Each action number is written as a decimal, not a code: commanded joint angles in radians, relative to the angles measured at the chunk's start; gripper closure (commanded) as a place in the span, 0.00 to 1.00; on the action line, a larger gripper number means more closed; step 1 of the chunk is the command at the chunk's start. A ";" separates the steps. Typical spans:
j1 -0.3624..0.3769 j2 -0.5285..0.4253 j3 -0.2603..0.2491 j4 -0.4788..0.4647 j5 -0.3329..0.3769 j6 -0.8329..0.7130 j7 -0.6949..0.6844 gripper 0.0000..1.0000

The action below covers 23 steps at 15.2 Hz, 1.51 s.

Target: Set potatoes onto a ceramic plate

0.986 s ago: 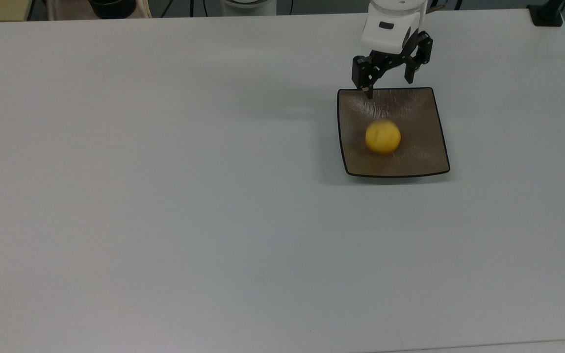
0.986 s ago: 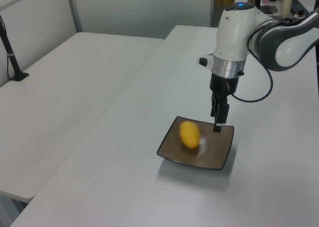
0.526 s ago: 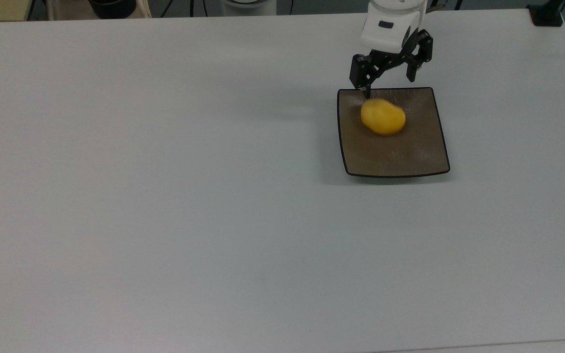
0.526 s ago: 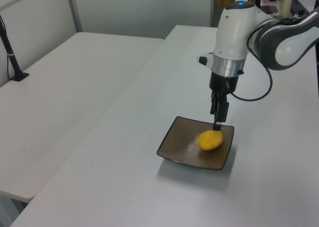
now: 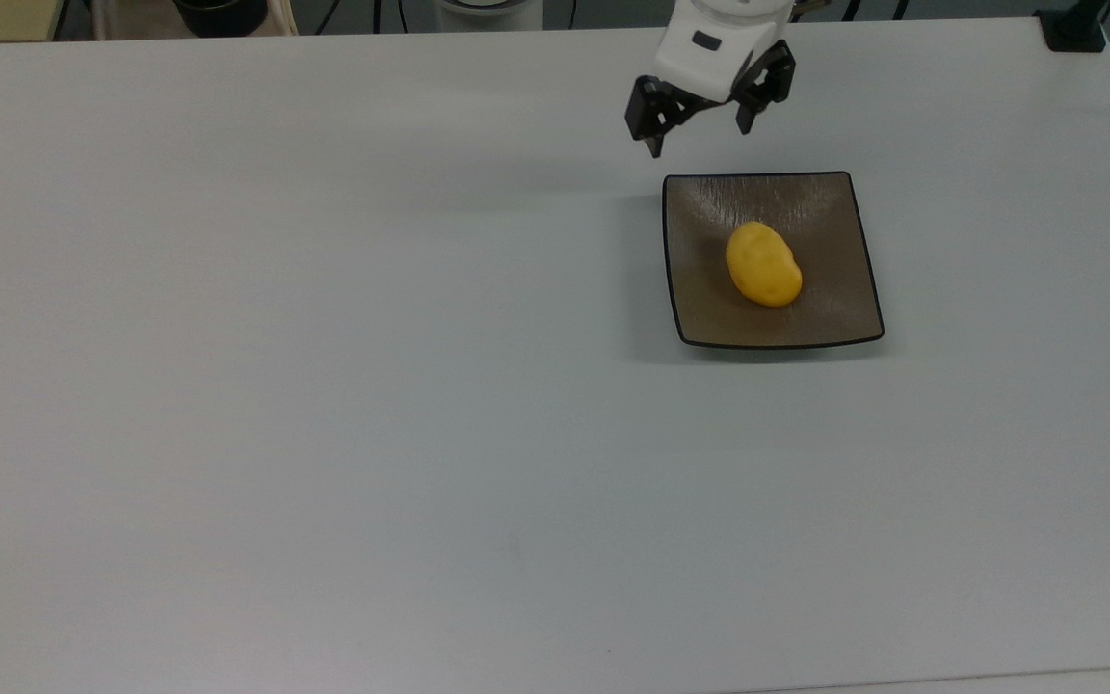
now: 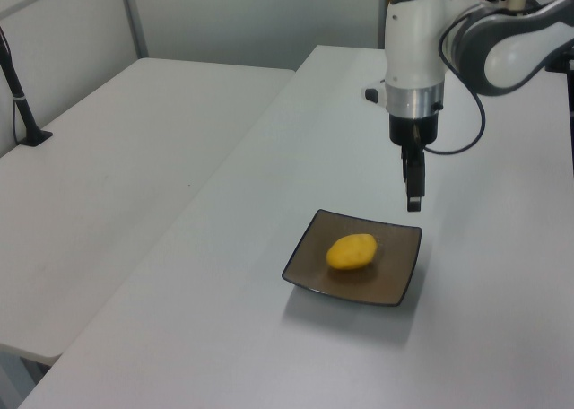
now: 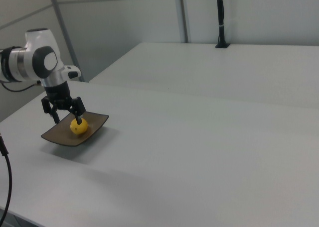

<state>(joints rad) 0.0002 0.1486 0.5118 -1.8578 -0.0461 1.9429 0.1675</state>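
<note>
- Arm is cut off by the frame in every view; top view has just the wrist and gripper point(image 5: 700, 135) at the desk's point(image 5: 324, 386) far edge.
- Right view: gripper point(image 7: 66, 118) overlaps the potato point(image 7: 78, 127), so the gap between them can't be judged there; top and left views show them apart.
- Potato point(image 5: 763, 264) lies on its side near the plate's point(image 5: 700, 289) centre. In the top view its long axis runs diagonally, upper left to lower right.
- Left view: potato point(image 6: 352, 251) looks almost horizontal on the plate point(image 6: 305, 270), with the gripper point(image 6: 413, 198) hanging above the plate's far edge.
- Top view puts the gripper off the plate's upper-left corner.
- Fingers spread, nothing held.
- Right view adds a second desk point(image 7: 224, 72) behind, with a black post point(image 7: 220, 18).
</note>
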 commanded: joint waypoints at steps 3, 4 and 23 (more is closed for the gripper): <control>0.038 -0.087 -0.157 0.034 -0.014 -0.105 0.012 0.00; 0.052 -0.099 -0.200 0.032 -0.014 -0.105 0.010 0.00; 0.001 -0.190 -0.470 0.097 0.107 -0.110 -0.103 0.00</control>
<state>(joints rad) -0.0481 -0.0280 0.1042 -1.7667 0.0439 1.8564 0.0824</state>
